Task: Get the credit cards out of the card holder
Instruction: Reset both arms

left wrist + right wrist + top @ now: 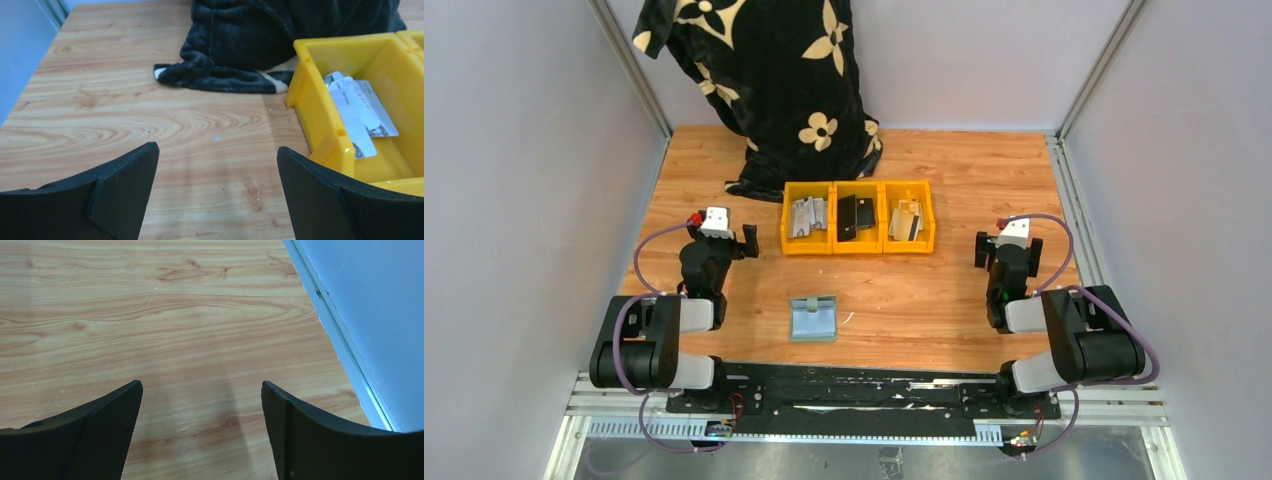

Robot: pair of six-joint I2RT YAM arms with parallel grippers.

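1. Table: three yellow bins in a row.
2. Left gripper, right gripper: jaws wide apart, holding nothing.
3. Card holder: open, flat, between the arms.
4. Credit cards: lying in the bins.

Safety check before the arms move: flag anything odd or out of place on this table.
A black flowered blanket spills from the back onto the table, right behind the yellow bins; nothing else stands out.
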